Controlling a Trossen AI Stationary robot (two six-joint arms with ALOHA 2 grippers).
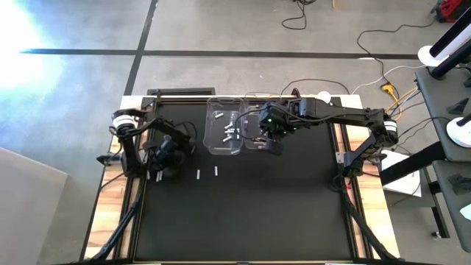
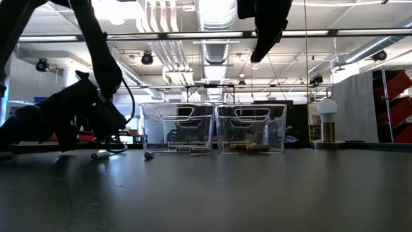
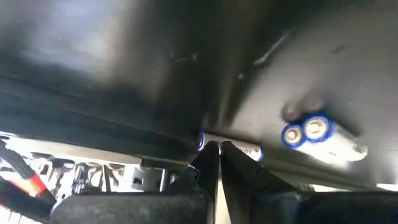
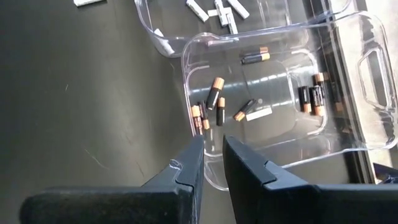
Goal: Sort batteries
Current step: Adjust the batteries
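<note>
Start at your left claw [image 3: 219,146], which sits low over the left side of the table [image 1: 243,213] with its two fingers pressed together and nothing held between them. Right at the fingertips lies a silvery-white battery [image 3: 245,148], and this is the relation that matters: its long axis runs crosswise to the fingers, so both ends stick out to either side of the closed tips. The tips look to be touching it or just short of it (I cannot tell which from the wrist view). By my reading you will need to spread the fingers before you come down, and the crosswise lie should suit a pinch across the cell's middle. Just to the right of it, a pair of blue-ended batteries [image 3: 314,132] lie side by side with their ends towards the camera, and they slant across the claw's line. From above, two more loose white cells [image 1: 199,174] [image 1: 215,171] rest on the table between the left claw and the clear bins, well nearer to the left arm than to the right. Farther on, the left bin [image 1: 224,129] holds the white cells [image 4: 217,9]. Beside it, the right bin [image 4: 348,124] holds the dark cells [image 4: 215,92] with orange ends. Your right claw [image 4: 211,165] hangs above that right bin, its fingers set at a narrow gap with nothing visible between them.
</note>
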